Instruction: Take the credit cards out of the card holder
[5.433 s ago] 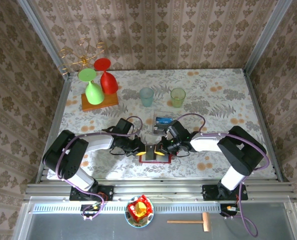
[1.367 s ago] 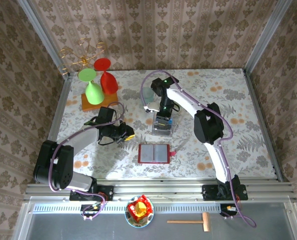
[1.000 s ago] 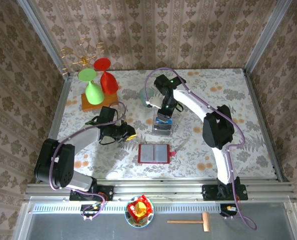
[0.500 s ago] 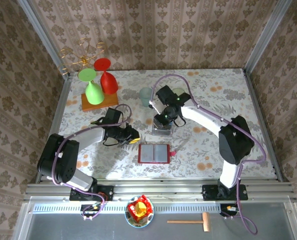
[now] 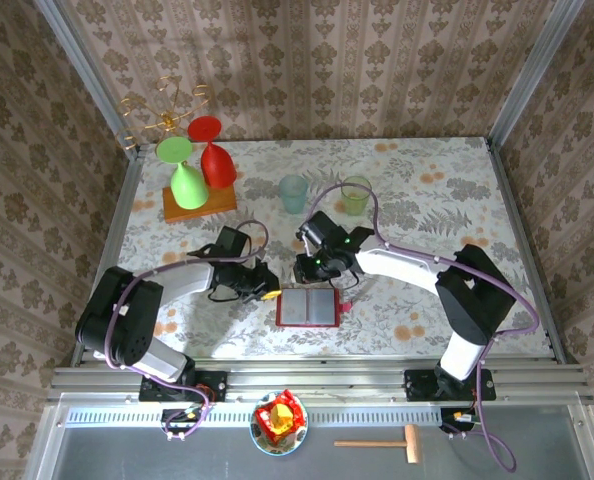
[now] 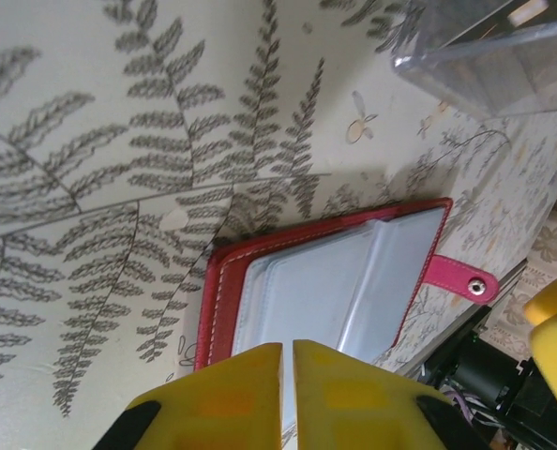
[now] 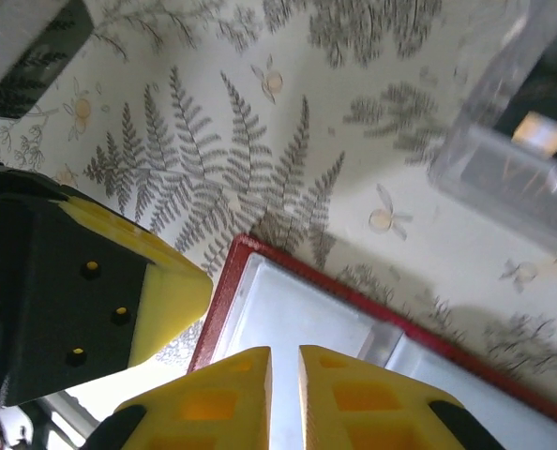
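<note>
The red card holder (image 5: 280, 310) lies open and flat on the table, greyish clear pockets up, its pink snap tab (image 6: 461, 277) to one side. I can make out no credit cards in its pockets. My left gripper (image 5: 270, 292) hovers at its left edge, jaws together and empty, over the red border (image 6: 220, 281). My right gripper (image 5: 303, 275) hangs over its far left corner (image 7: 224, 300), jaws nearly touching with nothing between them. In each wrist view the other gripper's yellow finger shows beside the holder. A dark flat thing with a pale patch (image 7: 541, 131) shows through the clear box.
The clear square plastic box (image 6: 485, 56) stands just beyond the holder, partly under my right arm. Two upturned wine glasses on a wooden board (image 5: 197, 205), a pale blue cup (image 5: 293, 192) and a green cup (image 5: 356, 192) stand further back.
My right arm has swung from above the clear box down to the holder's far edge. The left gripper has slid right up to the holder. Both pairs of jaws have narrowed.
</note>
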You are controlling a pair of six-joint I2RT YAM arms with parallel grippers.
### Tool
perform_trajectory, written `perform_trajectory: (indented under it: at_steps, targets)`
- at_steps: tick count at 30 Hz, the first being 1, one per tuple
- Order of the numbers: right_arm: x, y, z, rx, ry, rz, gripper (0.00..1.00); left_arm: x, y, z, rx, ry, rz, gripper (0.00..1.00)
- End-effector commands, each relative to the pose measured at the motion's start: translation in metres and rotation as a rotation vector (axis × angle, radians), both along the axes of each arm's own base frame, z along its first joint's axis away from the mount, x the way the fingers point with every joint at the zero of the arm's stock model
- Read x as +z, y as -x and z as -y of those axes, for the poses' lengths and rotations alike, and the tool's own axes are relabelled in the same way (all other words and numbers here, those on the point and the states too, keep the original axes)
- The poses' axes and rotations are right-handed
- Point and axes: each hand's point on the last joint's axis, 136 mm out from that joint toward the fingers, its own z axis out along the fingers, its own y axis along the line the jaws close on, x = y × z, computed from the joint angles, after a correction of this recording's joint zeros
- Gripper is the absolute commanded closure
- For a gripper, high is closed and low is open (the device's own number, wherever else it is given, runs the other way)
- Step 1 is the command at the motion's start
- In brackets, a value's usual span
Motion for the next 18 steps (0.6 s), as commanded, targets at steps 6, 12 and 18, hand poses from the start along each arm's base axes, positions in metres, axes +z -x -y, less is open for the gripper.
perform_trajectory:
  at_steps: [6,12,18]
  targets:
    - [-0.018,0.023,0.008,-0.147,-0.013,-0.191,0.84,-0.009,0.017,-0.002,-0.002,-0.003,-0.025,0.92]
    - [-0.023,0.027,0.001,-0.142,-0.044,-0.222,0.8,-0.016,0.022,-0.003,0.0,-0.003,-0.042,0.93]
    - [-0.032,0.033,-0.003,-0.134,-0.041,-0.262,0.76,-0.021,0.025,-0.004,-0.004,-0.01,-0.055,0.93]
